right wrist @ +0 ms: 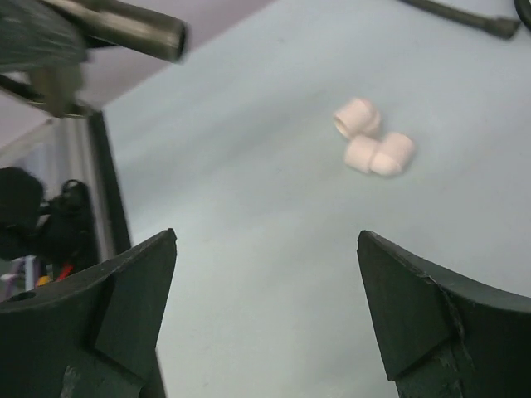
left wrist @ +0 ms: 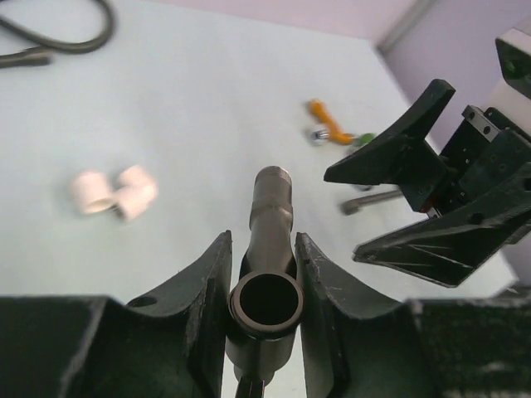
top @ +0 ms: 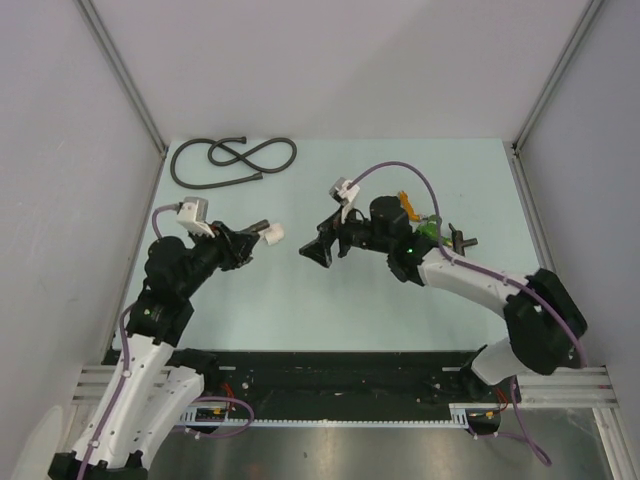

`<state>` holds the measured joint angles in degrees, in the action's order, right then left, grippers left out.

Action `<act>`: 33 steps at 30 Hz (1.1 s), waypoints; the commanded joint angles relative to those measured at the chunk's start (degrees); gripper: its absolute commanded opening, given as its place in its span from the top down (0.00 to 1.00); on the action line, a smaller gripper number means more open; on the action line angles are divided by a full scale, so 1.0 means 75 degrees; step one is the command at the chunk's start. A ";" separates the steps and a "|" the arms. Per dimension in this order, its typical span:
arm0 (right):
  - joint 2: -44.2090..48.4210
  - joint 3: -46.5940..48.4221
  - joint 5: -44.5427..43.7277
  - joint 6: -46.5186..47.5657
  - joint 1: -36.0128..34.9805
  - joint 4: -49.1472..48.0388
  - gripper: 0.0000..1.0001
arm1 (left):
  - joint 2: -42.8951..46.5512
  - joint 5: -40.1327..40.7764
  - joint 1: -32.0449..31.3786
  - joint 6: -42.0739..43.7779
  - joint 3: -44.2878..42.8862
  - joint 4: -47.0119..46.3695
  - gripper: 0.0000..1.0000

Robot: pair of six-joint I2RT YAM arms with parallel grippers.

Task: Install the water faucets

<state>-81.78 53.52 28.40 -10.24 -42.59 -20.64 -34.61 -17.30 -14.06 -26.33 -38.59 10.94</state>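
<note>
My left gripper (left wrist: pixel 262 242) is shut on a dark grey-brown metal faucet (left wrist: pixel 272 199), its open round end toward the camera and its spout pointing away. In the top view this gripper (top: pixel 248 243) hovers left of centre. My right gripper (top: pixel 318 250) is open and empty, facing the left one across a small gap; its wide jaws show in the right wrist view (right wrist: pixel 265 249). The held faucet's tip shows at the top left there (right wrist: pixel 137 29). A second faucet (top: pixel 460 240) with a thin pipe lies on the table to the right, behind the right arm.
White plastic pipe fittings (top: pixel 272 233) lie on the table just beyond the left gripper; they also show in both wrist views (left wrist: pixel 116 191) (right wrist: pixel 373 141). A coiled black hose (top: pixel 230 160) lies at the back left. An orange and green part (top: pixel 415 212) lies by the right arm.
</note>
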 commanded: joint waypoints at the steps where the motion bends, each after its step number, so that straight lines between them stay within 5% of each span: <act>1: -0.1270 0.0726 -0.1686 0.0674 -0.0251 0.0081 0.05 | 0.0232 0.1998 0.0059 0.1363 -0.0562 0.1107 1.00; 7: -0.3320 0.1886 -0.2929 0.0873 -0.0825 -0.0106 0.00 | 0.0618 0.3102 0.0071 0.1624 -0.0094 0.0921 1.00; 17: -0.5792 0.4054 -0.4220 0.0580 -0.1200 0.0184 0.00 | 0.0701 0.3209 0.0036 0.1624 0.0024 0.0979 1.00; 27: -0.7341 0.6070 -0.5250 0.0463 -0.1423 0.1369 0.01 | 0.0712 0.3326 -0.0128 0.1823 0.0047 0.1014 1.00; 33: -0.7647 0.6341 -0.5381 0.0428 -0.1447 0.1569 0.12 | 0.0736 0.3314 -0.0199 0.1858 0.0059 0.1002 1.00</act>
<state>-137.49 98.70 -9.43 -6.28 -53.10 -10.72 -29.71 6.52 -15.11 -13.63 -38.17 20.73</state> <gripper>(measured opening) 0.909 0.373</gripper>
